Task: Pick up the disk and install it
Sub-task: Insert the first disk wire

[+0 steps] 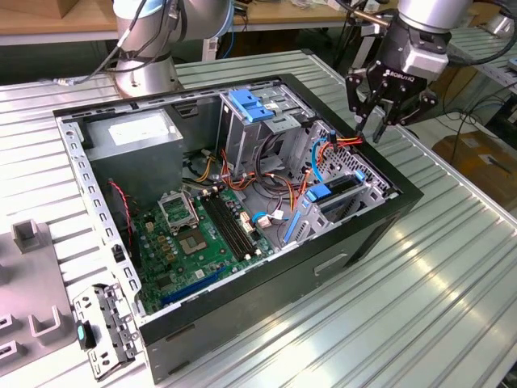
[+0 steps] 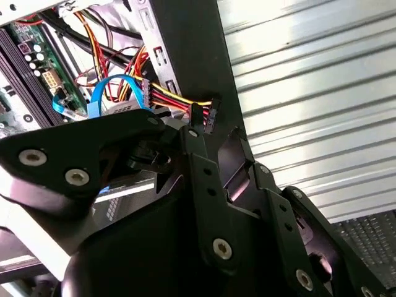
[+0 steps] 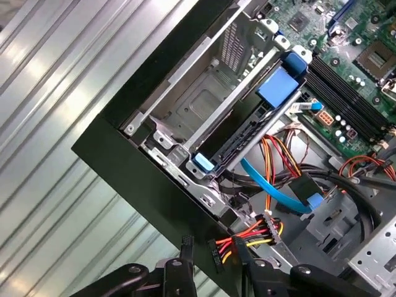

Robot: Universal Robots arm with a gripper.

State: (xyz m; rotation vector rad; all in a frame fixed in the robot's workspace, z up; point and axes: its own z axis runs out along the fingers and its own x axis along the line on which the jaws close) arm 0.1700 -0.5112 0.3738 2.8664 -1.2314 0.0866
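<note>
Gripper (image 1: pixel 374 123) hovering at the case rim (image 1: pixel 406 192), jaws standing narrowly apart beside the power plug (image 3: pixel 213 255), clamping nothing visibly. Disk (image 3: pixel 238 139) sitting on edge in the front cage. Judgement: step is needing square alignment, wires staying untwisted.

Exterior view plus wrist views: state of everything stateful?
Case: open, side panel off.
Disk: slotted in the cage.
Power plug: unplugged, over the case edge.
RAM slots: empty.
Gripper: above the plug.
</note>
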